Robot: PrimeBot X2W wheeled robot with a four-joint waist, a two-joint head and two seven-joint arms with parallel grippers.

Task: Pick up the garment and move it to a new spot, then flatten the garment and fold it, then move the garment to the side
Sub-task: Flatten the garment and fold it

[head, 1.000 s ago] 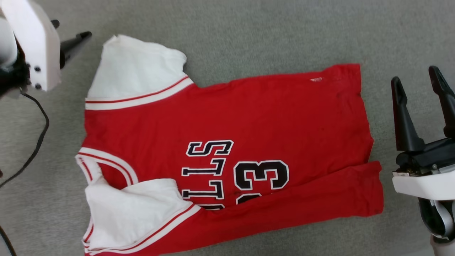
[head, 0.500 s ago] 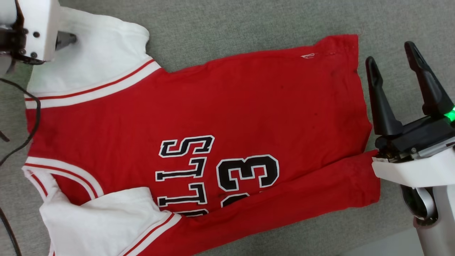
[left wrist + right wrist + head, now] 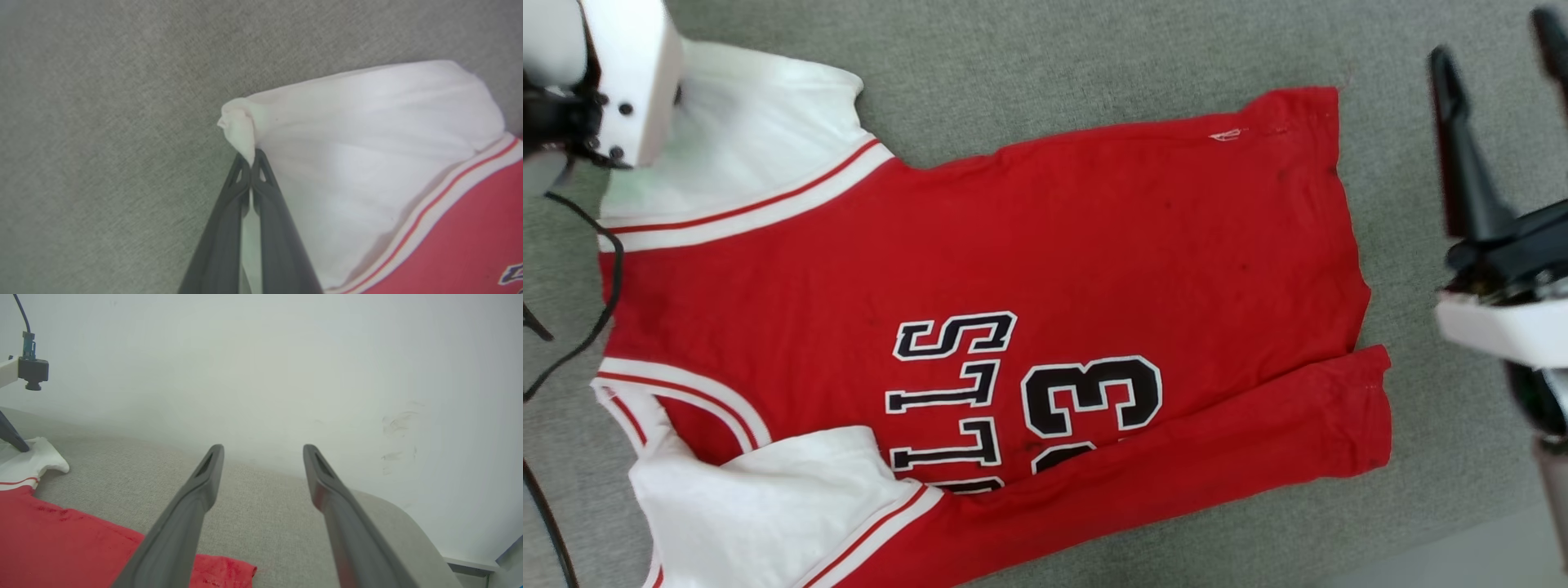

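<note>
You have the garment (image 3: 1094,245) lying spread on the table (image 3: 1094,65), collar (image 3: 686,400) toward 9 o'clock and hem (image 3: 1347,229) toward 3 o'clock. Its 6 o'clock side is already turned in as a long strip (image 3: 1217,441) covering part of the lettering (image 3: 956,392), so I judge the move and flattening done and the folding begun. Your left gripper (image 3: 250,157) has its jaws pressed together on the corner of the far sleeve (image 3: 367,143) at 10 o'clock; that side looks next to fold in. Your right gripper (image 3: 263,451) hangs off the hem at 3 o'clock, jaws spread, holding nothing. The far fold, any crosswise fold and the move aside are left.
</note>
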